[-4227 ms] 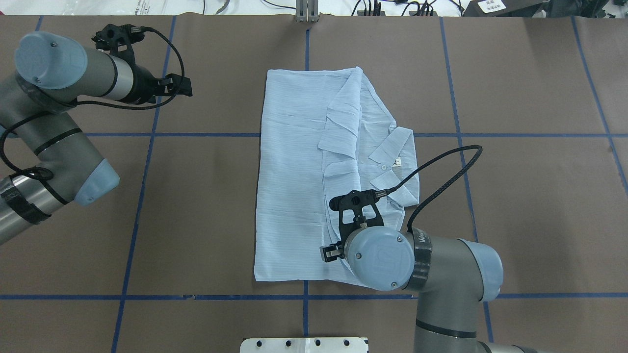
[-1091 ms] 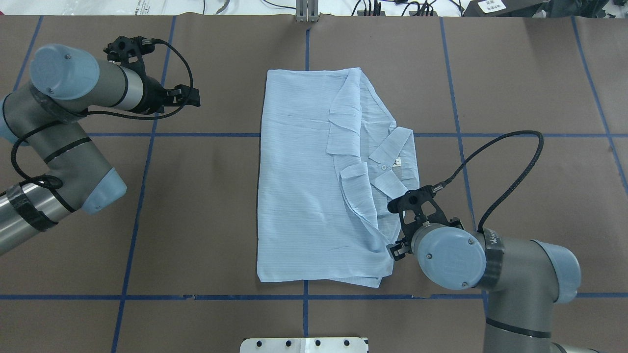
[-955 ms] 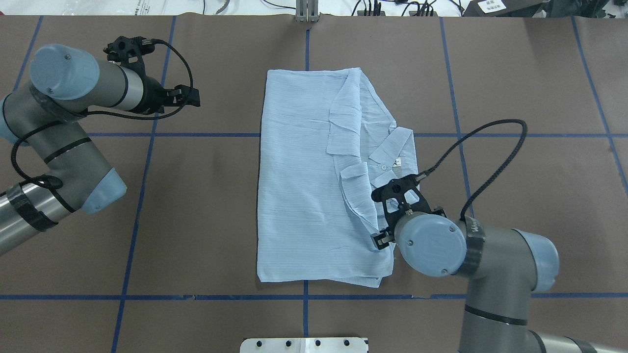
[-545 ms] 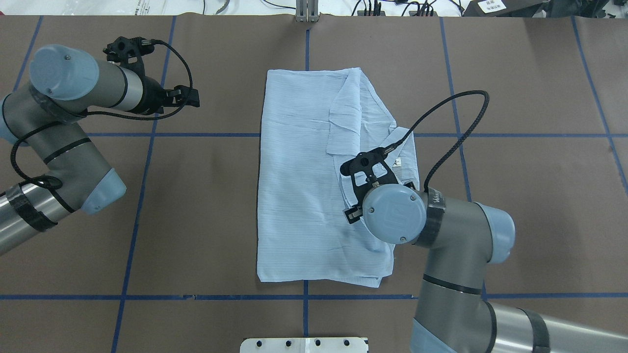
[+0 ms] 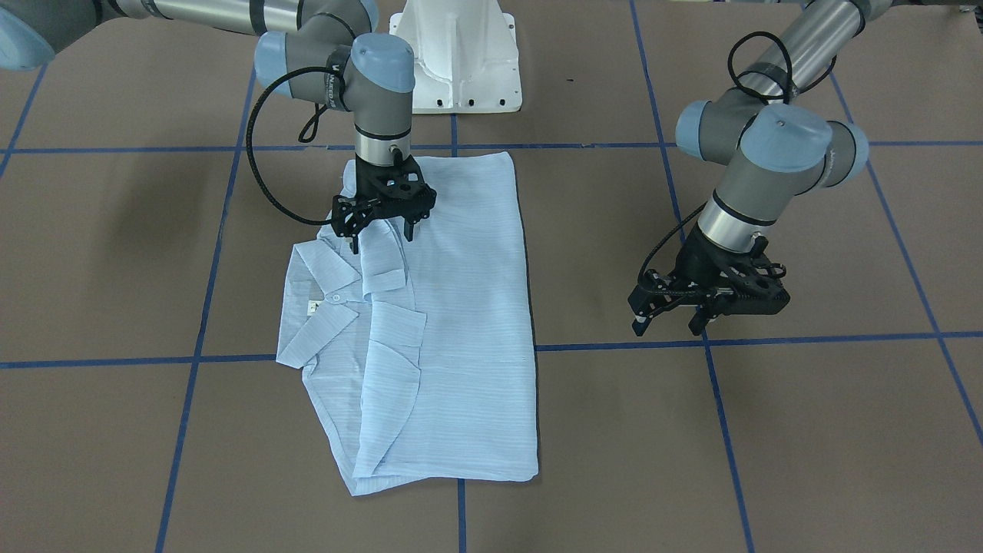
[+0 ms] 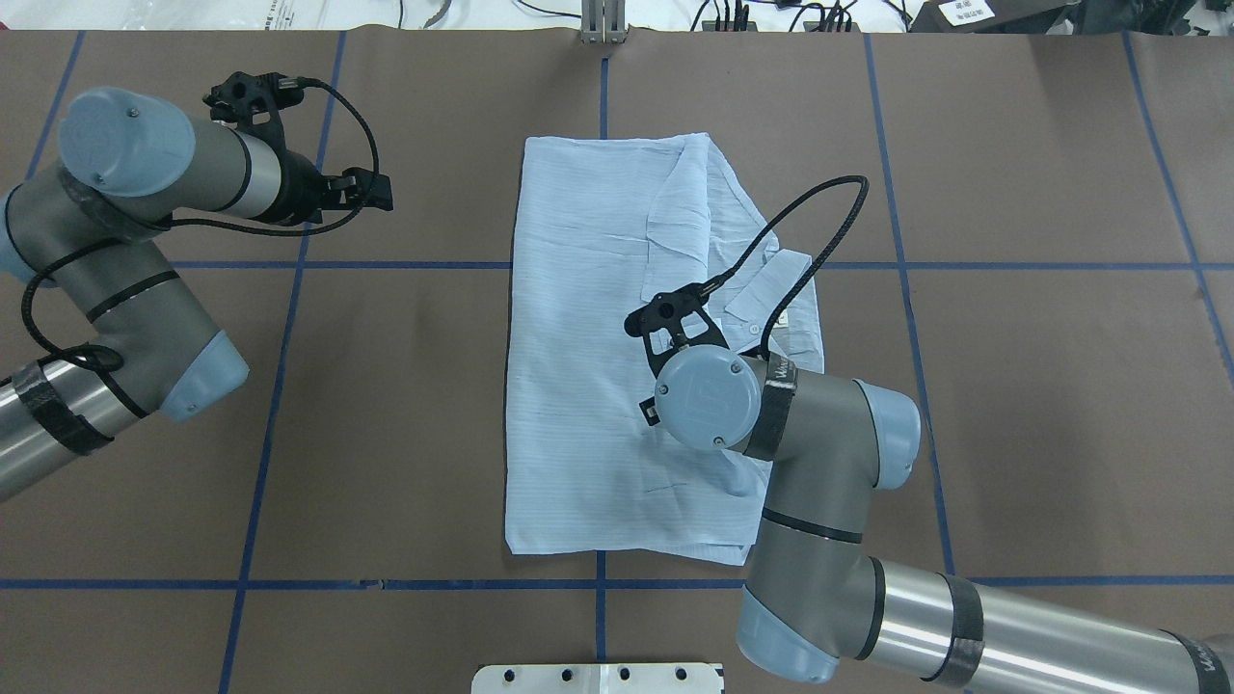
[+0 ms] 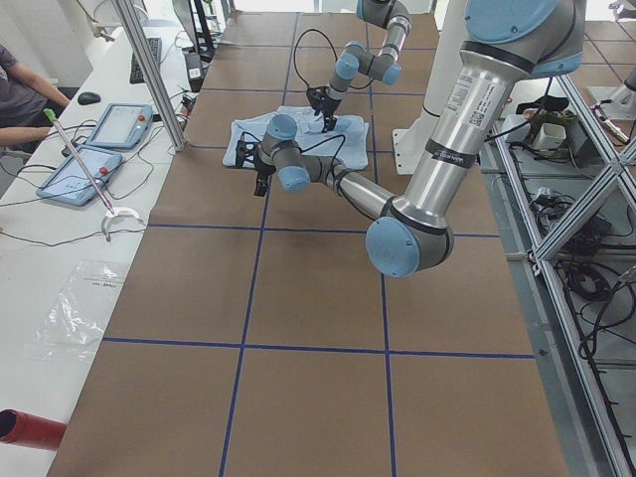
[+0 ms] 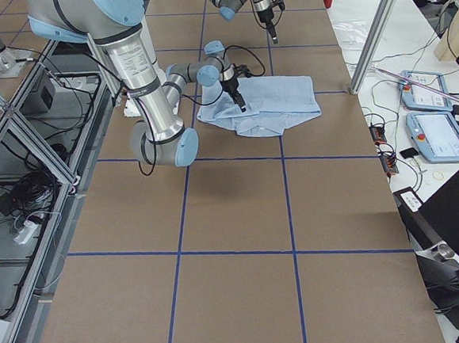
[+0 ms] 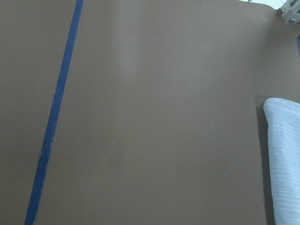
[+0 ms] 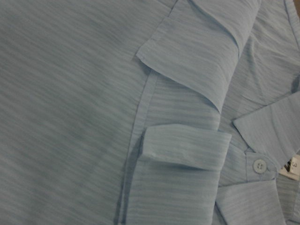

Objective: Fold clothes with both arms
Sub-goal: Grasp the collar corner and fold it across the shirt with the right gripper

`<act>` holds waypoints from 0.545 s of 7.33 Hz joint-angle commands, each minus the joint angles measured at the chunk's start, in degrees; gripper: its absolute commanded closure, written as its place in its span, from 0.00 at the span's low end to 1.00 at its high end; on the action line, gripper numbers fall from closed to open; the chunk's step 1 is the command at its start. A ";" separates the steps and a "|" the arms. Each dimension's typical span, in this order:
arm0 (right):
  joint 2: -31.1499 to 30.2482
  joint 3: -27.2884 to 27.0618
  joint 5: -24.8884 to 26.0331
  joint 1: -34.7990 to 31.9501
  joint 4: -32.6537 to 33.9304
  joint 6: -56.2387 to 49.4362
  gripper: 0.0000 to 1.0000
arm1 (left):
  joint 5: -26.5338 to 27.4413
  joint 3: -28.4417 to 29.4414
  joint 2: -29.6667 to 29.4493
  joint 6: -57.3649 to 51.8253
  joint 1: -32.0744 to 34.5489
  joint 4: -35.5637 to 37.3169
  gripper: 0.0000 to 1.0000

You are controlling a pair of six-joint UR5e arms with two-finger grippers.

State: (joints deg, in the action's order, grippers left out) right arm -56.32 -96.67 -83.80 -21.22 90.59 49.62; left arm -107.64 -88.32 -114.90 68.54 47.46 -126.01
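We are in a robotics lab. The left arm [image 6: 125, 289] and right arm [image 6: 829, 453] stand at a white pedestal [image 5: 457, 54] on a bench [image 6: 1060, 405] papered brown and gridded with blue tape [image 6: 1041, 265]. Aluminium framing [image 7: 149, 75], floor cables [image 8: 25, 195] and teach pendants [image 7: 121, 124] surround it, with a person [image 7: 20, 89] at the side table [image 7: 60, 258].

Overhead and front views face each other — both share the shirt [image 6: 578, 337]; wrist views sit close.

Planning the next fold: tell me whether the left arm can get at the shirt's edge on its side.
Probably yes. The left gripper hangs open over the table beside the shirt, with nothing between them; the right gripper is over its opposite side.
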 commanded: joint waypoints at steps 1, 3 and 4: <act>-0.89 0.08 -1.10 -0.05 -0.33 -0.75 0.00 | -0.02 0.16 -0.06 0.01 0.00 -0.02 0.00; -1.15 0.26 -1.54 -0.05 -0.15 -0.75 0.00 | -0.02 0.08 -0.06 -0.08 0.00 -0.02 0.00; -1.24 0.17 -1.98 -0.05 -0.15 -0.75 0.00 | -0.02 0.08 -0.15 -0.08 0.00 -0.02 0.00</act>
State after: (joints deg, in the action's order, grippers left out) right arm -57.39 -96.46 -85.33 -21.27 90.40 48.88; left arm -107.67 -88.21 -114.96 68.48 47.46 -126.04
